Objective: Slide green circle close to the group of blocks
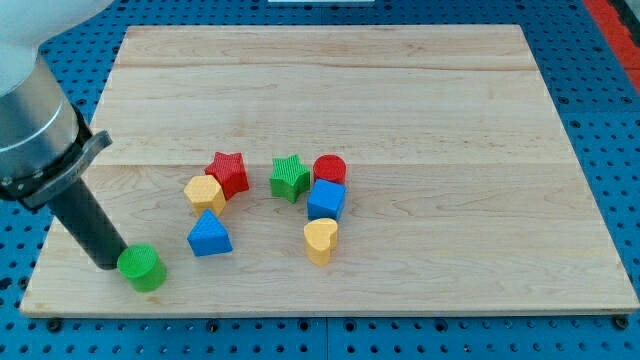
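The table (pixel 330 90) is a pale wooden board lying on a blue perforated surface (pixel 610 130), with all four of its edges in sight.

The green circle (pixel 142 267) sits near the board's lower left corner, close to the bottom edge and not far from the left edge. My tip (pixel 112 263) is at the circle's left side, seemingly touching it, though the contact line is hard to make out from here. The rod slants up toward the view's left into a grey and white arm housing (pixel 30 110). The arm carries no fingers, so there is no spread or pinch to report.

The group lies toward the middle of the board, to the right of and above the circle. A yellow hexagon block (pixel 204 192) and a red star (pixel 229 172) are touching; a blue triangle (pixel 209 235) lies just below them and is the member nearest the circle, with bare wood between the two. Further right, a green star (pixel 289 177), a red cylinder (pixel 329 170) and a blue cube (pixel 326 200) are bunched together, with a yellow heart (pixel 320 240) just below the cube.

The upper half and the right side of the board are bare wood. No brand, label or writing is legible on anything.
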